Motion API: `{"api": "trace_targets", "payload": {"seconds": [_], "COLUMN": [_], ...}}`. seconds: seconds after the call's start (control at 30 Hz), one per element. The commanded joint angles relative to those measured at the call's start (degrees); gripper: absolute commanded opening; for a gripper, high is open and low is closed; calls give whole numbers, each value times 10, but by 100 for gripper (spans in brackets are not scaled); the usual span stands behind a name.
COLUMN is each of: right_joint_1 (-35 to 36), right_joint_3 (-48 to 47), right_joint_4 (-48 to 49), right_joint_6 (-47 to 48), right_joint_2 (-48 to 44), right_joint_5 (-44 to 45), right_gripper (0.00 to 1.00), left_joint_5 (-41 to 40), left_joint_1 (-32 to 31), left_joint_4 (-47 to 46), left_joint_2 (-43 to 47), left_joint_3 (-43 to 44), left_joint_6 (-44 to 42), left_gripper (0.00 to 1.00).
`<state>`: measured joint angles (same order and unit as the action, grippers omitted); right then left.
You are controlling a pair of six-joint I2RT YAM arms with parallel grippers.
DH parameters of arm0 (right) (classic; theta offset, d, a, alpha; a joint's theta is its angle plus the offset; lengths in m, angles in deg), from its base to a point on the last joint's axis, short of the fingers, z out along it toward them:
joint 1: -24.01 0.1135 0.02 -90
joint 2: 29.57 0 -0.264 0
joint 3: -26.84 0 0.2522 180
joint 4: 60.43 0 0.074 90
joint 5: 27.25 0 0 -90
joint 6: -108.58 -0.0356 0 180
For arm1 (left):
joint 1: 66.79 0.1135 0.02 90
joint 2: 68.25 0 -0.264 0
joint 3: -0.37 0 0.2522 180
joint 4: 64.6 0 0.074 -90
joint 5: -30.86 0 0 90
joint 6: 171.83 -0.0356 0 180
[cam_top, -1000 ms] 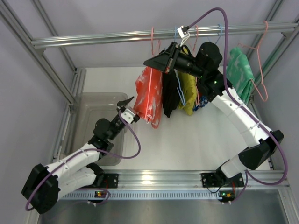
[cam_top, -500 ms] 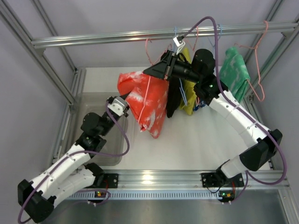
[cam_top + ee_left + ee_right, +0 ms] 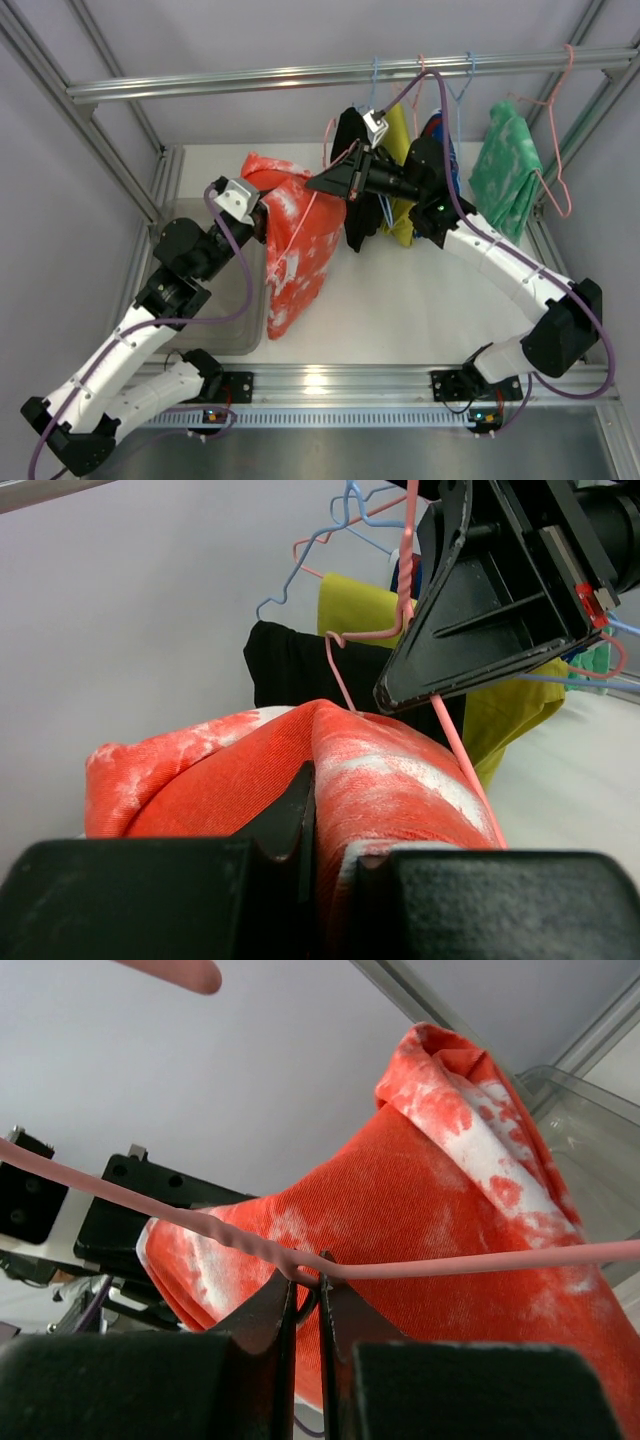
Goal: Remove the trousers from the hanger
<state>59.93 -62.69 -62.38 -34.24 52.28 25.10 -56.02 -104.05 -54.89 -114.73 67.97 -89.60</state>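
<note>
The red-orange trousers (image 3: 291, 250) with white blotches hang between my two arms, off the rail. My left gripper (image 3: 262, 213) is shut on their upper left edge; the left wrist view shows the cloth (image 3: 400, 780) pinched between the jaws. My right gripper (image 3: 322, 184) is shut on the pale pink wire hanger (image 3: 450, 1263) just below its twisted neck. The hanger's wire (image 3: 455, 750) runs down across the cloth, and the trousers (image 3: 430, 1210) fill the right wrist view behind it.
A clear plastic bin (image 3: 190, 270) sits on the table at left, under my left arm. On the rail (image 3: 250, 78) hang black (image 3: 352, 205), yellow (image 3: 400, 185) and green-white (image 3: 505, 165) garments on blue and pink hangers. Metal frame posts stand on both sides.
My left gripper has risen and closed on the trousers. My right gripper has brought the pink hanger down off the rail.
</note>
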Motion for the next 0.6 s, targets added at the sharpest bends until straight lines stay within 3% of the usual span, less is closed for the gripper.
{"api": "trace_targets", "payload": {"seconds": [0.0, 0.57], "right_joint_1": [20, 56], "right_joint_3": [21, 73], "right_joint_4": [56, 31], "right_joint_6": [41, 99], "right_joint_2": [-12, -27], "right_joint_5": [-48, -66], "right_gripper": [0, 0], "left_joint_5": [-15, -43], "left_joint_1": [-1, 0], "left_joint_4": [-103, -112], "left_joint_2": [6, -57], "left_joint_3": [79, 260], "left_joint_6": [48, -42], "left_gripper": [0, 0]}}
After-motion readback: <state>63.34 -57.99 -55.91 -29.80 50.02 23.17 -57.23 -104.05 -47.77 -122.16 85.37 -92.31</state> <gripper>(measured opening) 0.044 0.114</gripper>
